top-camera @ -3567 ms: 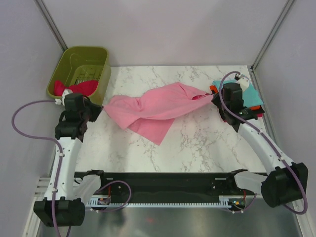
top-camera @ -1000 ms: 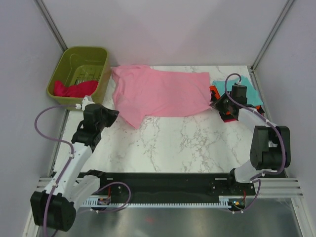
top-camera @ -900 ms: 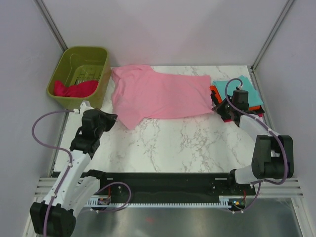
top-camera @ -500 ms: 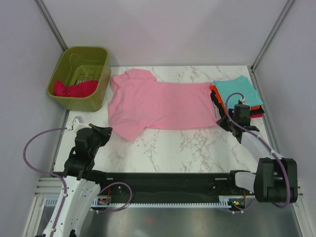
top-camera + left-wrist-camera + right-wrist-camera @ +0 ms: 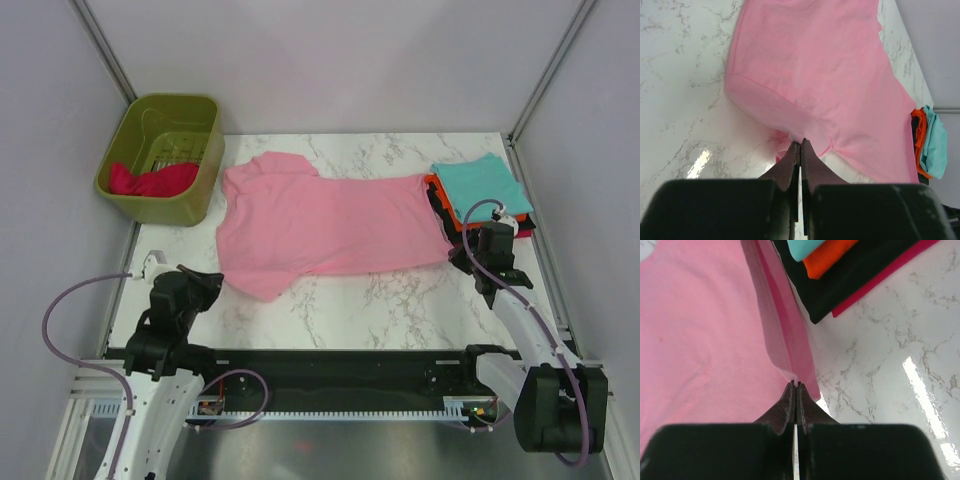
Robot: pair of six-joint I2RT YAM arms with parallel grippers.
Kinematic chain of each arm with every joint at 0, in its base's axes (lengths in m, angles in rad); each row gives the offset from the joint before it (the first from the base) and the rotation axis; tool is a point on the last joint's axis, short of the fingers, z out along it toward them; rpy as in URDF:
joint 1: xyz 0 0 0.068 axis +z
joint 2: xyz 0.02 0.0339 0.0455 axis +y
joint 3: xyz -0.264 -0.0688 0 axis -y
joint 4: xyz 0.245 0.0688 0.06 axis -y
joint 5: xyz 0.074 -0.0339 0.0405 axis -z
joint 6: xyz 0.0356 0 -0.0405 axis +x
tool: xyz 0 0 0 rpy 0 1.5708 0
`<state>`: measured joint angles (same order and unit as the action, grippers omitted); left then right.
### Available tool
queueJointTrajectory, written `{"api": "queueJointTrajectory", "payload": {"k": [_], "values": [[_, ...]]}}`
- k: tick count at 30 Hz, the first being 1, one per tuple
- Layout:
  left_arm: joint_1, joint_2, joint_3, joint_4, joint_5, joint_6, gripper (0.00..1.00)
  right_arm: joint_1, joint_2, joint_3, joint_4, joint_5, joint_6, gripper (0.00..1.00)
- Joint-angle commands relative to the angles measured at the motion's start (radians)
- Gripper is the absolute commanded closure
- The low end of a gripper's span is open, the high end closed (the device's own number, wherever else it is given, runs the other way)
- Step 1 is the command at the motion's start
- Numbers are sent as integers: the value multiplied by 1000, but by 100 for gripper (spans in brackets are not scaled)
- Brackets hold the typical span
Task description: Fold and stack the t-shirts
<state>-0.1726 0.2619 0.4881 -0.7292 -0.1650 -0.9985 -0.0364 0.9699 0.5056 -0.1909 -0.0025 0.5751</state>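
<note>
The light pink t-shirt [image 5: 330, 225] lies spread across the middle of the marble table, its collar end to the left. My left gripper [image 5: 216, 279] is shut on the shirt's near-left sleeve edge, seen in the left wrist view [image 5: 800, 143]. My right gripper [image 5: 456, 255] is shut on the near-right hem corner, seen in the right wrist view [image 5: 796, 384]. A stack of folded shirts stands at the right edge, with the teal one [image 5: 480, 180] on top. The right wrist view shows the orange [image 5: 832, 257], black [image 5: 855, 282] and magenta [image 5: 892, 272] ones beneath. The crimson shirt [image 5: 150, 180] lies in the basket.
The olive-green plastic basket [image 5: 140, 120] stands at the far left corner. The pink shirt's right hem lies against the folded stack's left side. Bare marble [image 5: 400, 300] runs along the near edge, in front of the black rail.
Both grippers have drawn back toward the near edge, each holding a corner of the pink shirt. The shirt has slid nearer and now lies flatter and more spread out.
</note>
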Motion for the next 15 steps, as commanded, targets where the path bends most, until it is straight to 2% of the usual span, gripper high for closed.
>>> {"api": "queueJointTrajectory", "payload": {"k": [1,6,15], "values": [[-2,145,133,37,-71,-6,98,1,67,46,14,16,-15,100],[-2,338,262,68,-70,15,98,4,165,76,70,12,5,100],[-2,561,346,180,-70,18,98,62,364,223,90,67,28,100]]}}
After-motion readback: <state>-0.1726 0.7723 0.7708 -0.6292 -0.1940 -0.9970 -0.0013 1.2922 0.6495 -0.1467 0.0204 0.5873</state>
